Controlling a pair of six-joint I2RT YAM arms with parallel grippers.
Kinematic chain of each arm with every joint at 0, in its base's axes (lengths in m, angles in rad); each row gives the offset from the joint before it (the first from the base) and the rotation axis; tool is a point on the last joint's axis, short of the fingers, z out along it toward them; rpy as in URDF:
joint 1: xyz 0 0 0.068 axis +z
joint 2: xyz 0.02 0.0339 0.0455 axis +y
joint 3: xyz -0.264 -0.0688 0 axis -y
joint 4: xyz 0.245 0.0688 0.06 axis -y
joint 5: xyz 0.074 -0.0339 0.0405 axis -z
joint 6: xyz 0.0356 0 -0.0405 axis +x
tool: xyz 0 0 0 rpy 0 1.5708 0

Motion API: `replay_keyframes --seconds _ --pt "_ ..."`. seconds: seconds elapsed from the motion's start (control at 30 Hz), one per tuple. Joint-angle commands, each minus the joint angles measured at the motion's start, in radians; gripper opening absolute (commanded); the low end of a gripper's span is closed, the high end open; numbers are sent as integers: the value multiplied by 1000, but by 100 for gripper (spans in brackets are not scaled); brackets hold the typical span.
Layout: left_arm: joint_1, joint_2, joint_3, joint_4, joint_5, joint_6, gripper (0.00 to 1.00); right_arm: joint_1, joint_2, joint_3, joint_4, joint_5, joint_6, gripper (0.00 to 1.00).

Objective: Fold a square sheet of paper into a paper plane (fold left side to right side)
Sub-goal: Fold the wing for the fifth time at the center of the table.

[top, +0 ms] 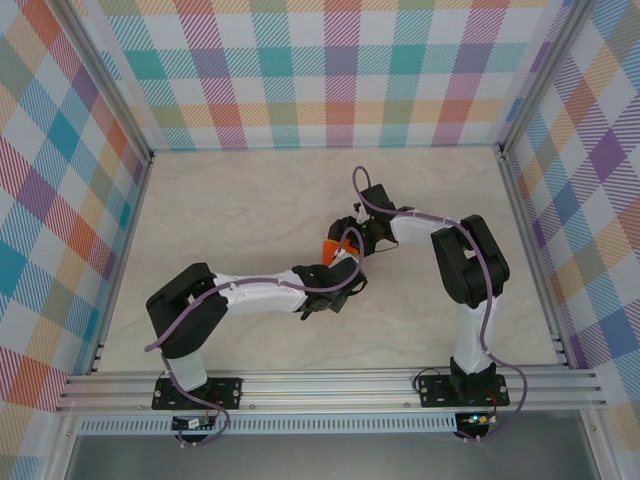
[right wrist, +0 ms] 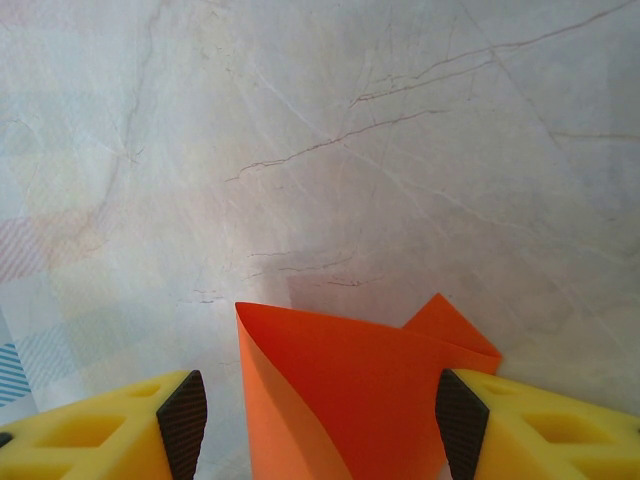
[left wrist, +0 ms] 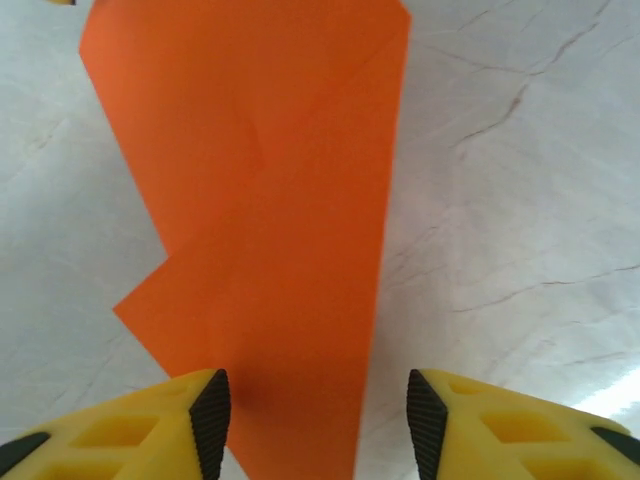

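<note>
Two grippers met over the middle of the marble-patterned table point(top: 230, 200), both crowding the orange sheet point(left wrist: 280, 200). The sheet lay mostly flat on the table, already creased, with a folded flap jutting from its left edge in the left wrist view. The left gripper point(left wrist: 318, 425) had its jaws spread wide with the sheet's near end lying between them, nothing clamped. The right gripper point(right wrist: 320, 425) was likewise spread. Between its fingers one end of the sheet curled up off the table in a loose loop. Its left pad point(right wrist: 183, 420) was clear of the paper, but whether the paper touched the other finger I could not tell.

As I judged it, the main risk was that unheld curl. It could spring back or crease off-line if pressed unevenly, and thin paper could skid on the smooth table if one arm pushed while the other gave no hold. The two wrists sat very near each other, so a careless swing could knock them together.

Bare table lay on every side, and the checked walls point(top: 320, 70) and near frame rail point(top: 300, 385) stood well apart from the work.
</note>
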Motion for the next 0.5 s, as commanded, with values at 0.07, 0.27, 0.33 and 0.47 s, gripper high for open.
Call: replay_keyframes --seconds 0.07,0.27,0.33,0.47 --pt "-26 39 53 -40 -82 2 44 11 31 -5 -32 -13 -17 65" --pt "-29 58 75 -41 -88 6 38 10 32 -7 -31 -15 -18 65" --pt "-29 66 80 -43 -92 6 36 11 31 -7 -31 -15 -20 65" --pt "-29 77 84 -46 -98 5 29 10 30 -6 -33 -15 -19 65"
